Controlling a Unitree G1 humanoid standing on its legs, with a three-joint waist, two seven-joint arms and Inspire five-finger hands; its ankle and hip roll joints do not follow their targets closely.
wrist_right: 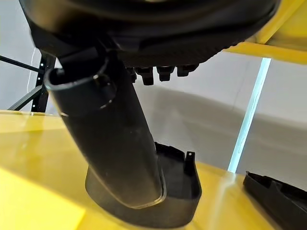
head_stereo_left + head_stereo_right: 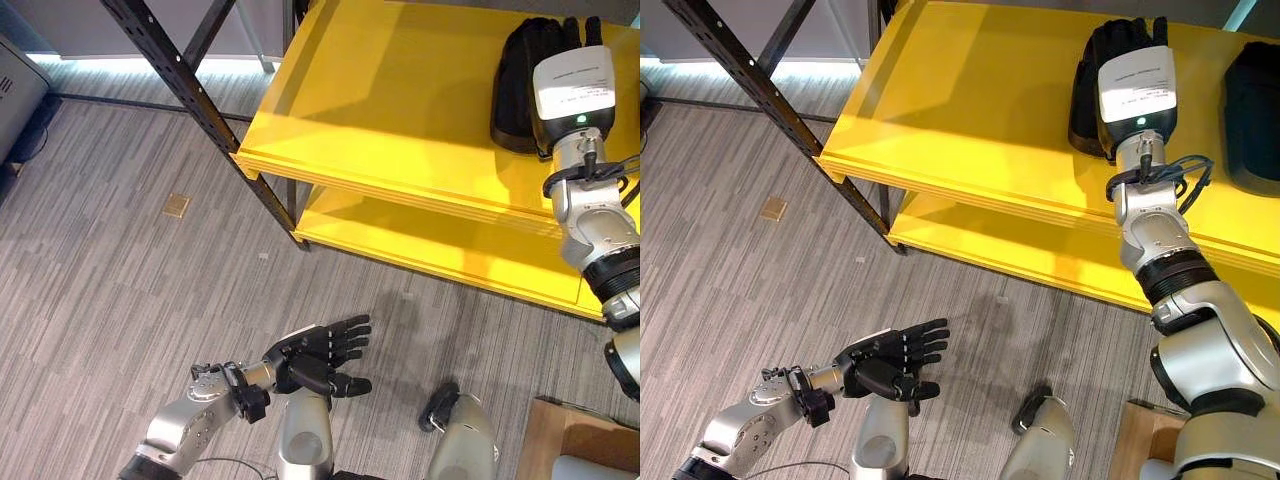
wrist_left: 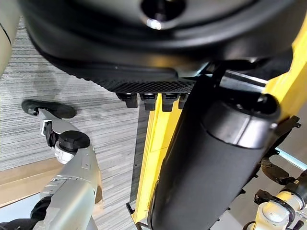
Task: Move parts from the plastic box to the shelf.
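right hand: The right hand is up over a middle board of the yellow shelf, sitting right on a black part. From the head views the hand covers most of it.

fingers: In the right wrist view the thumb runs straight down to the part, touching or nearly so, and the fingertips are stubs poking out straight above it. Looks let go, or only loosely resting, not clamped. Honestly can't tell if the thumb tip is pressing on it.

where the part is: Flat on the middle board, well in from the front edge. A second black part lies on the same board off to the right, apart from the first one.

left hand: The left hand hangs low over the grey floor with its fingers stretched out, holding nothing.

step: I'd say this is the drop-off, with the part set down.

how to do it well: Lift the hand straight up before pulling back, so the thumb doesn't drag the part toward the edge. Keep the fingers spread while clearing it.

watch out: The second part is close enough that a sideways swing could knock it, so I'd back out toward the robot instead.
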